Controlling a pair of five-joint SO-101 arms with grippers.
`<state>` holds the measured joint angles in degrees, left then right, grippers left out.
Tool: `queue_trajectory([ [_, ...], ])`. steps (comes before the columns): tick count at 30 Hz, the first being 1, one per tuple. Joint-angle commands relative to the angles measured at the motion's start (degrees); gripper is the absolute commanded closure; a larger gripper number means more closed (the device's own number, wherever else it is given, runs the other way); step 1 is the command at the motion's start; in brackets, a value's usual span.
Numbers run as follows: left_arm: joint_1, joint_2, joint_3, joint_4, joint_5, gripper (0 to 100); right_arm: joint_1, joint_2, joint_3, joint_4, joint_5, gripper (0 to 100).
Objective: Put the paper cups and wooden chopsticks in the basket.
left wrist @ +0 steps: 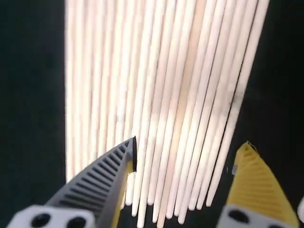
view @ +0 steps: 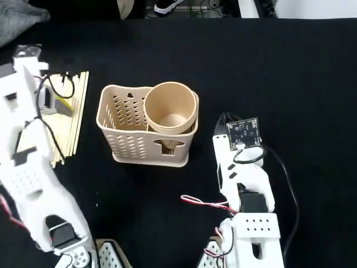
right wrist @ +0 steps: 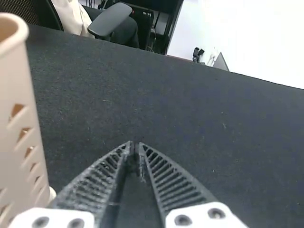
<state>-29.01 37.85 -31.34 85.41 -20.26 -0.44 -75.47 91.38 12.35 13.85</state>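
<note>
While the paper cups (view: 170, 106) sit in the basket (view: 120, 142), the left claw (left wrist: 190, 142) hangs spread apart over the wooden chopsticks (left wrist: 166, 71). The right claw (right wrist: 135, 147) is closed, empty, beside the basket.

The left arm (view: 30, 167) and right arm (view: 245, 187) are white plastic shells with black cables (view: 290, 184) and red-and-white wires (view: 203, 202), the right end effector (right wrist: 134, 147) ribbed black, the left end effector (left wrist: 190, 142) ribbed grey and yellow.
</note>
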Motion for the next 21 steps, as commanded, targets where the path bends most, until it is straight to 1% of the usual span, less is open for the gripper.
queue_trajectory([
  [1,1.6,13.7,-19.8,6.0,-0.7,67,0.5,0.0,-0.2,0.0,-0.3,98.7],
  [5,1.3,24.9,-35.1,12.0,-0.7,68,0.5,0.0,-0.2,0.0,-0.3,98.7],
  [7,1.2,29.5,-42.2,14.9,-0.7,72,0.5,0.0,-0.2,0.0,-0.3,98.7],
  [9,1.3,33.0,-46.4,15.6,-0.4,77,0.4,0.0,-0.2,0.0,-0.3,98.7],
  [13,1.6,35.3,-48.1,15.6,-0.4,84,0.4,0.0,-0.2,0.0,-0.3,98.7],
  [18,2.2,34.9,-48.3,15.6,-0.3,94,0.4,0.0,-0.2,0.0,-0.3,98.7],
  [21,3.1,34.9,-48.7,15.6,-0.3,96,0.4,0.0,-0.2,0.0,-0.3,98.7],
])
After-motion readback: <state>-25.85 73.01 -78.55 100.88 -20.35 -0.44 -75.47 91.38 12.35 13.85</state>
